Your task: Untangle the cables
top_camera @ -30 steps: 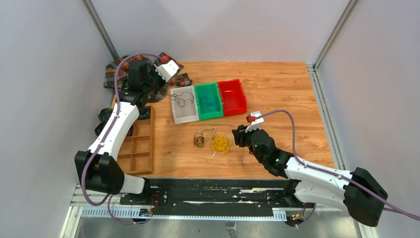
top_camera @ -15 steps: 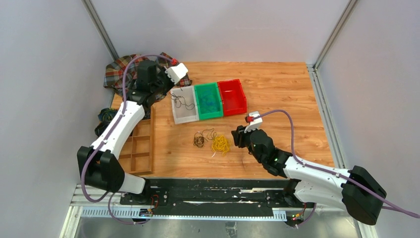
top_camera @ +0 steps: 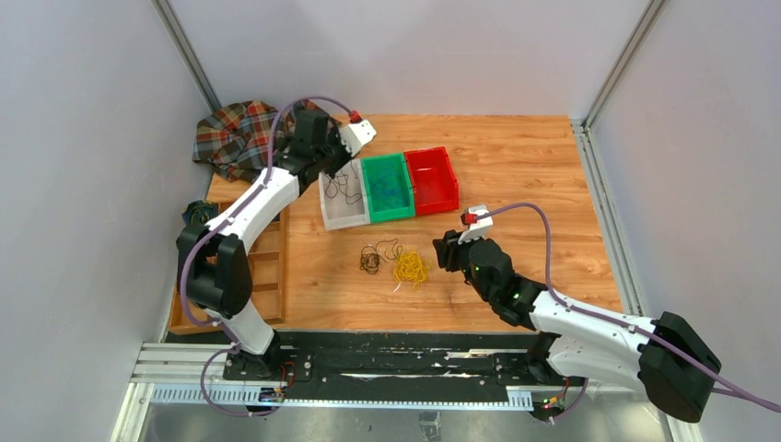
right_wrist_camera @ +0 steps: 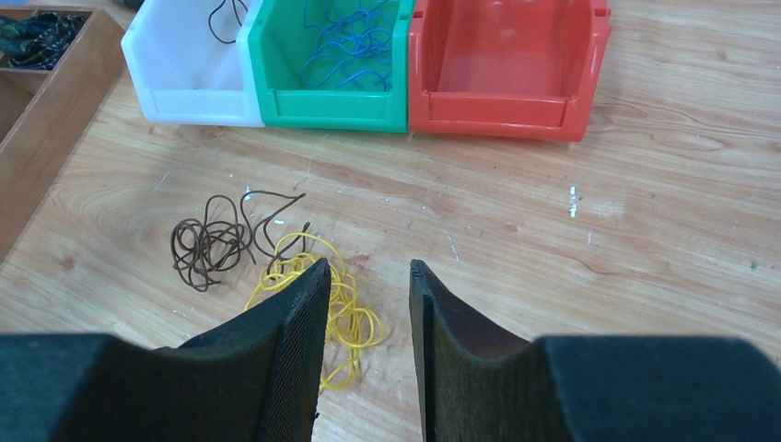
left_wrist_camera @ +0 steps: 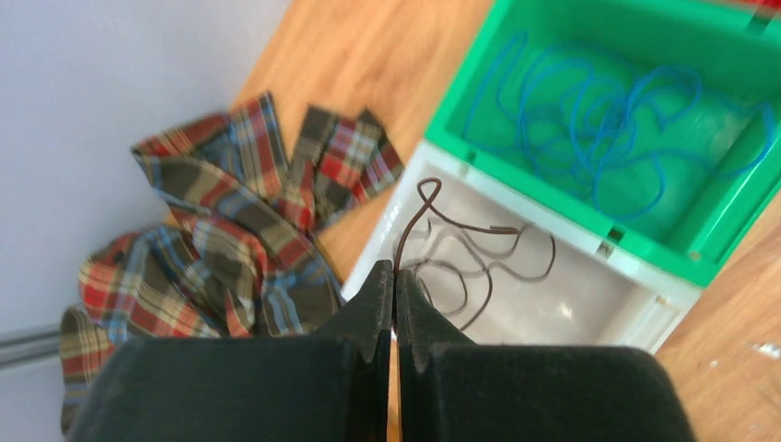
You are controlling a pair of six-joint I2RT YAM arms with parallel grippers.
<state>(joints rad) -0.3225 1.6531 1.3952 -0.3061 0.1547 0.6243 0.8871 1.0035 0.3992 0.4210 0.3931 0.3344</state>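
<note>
My left gripper (top_camera: 329,168) (left_wrist_camera: 395,269) is shut on a thin dark brown cable (left_wrist_camera: 479,249), which loops up from the fingertips and hangs down into the white bin (top_camera: 343,217) (left_wrist_camera: 649,313). A blue cable (top_camera: 387,187) (left_wrist_camera: 589,120) lies in the green bin (right_wrist_camera: 322,110). On the table a yellow cable (top_camera: 410,269) (right_wrist_camera: 355,313) lies beside a dark brown tangle (top_camera: 371,258) (right_wrist_camera: 210,247). My right gripper (top_camera: 440,250) (right_wrist_camera: 367,265) is open with nothing between its fingers, low over the table just right of the yellow cable.
An empty red bin (top_camera: 433,180) (right_wrist_camera: 507,92) stands right of the green one. A plaid cloth (top_camera: 235,133) (left_wrist_camera: 221,230) lies at the back left. A wooden compartment tray (top_camera: 267,267) (right_wrist_camera: 37,157) sits along the table's left side.
The left arm has swung right, from above the plaid cloth to above the white bin, with the brown cable held. The right arm has hardly moved.
</note>
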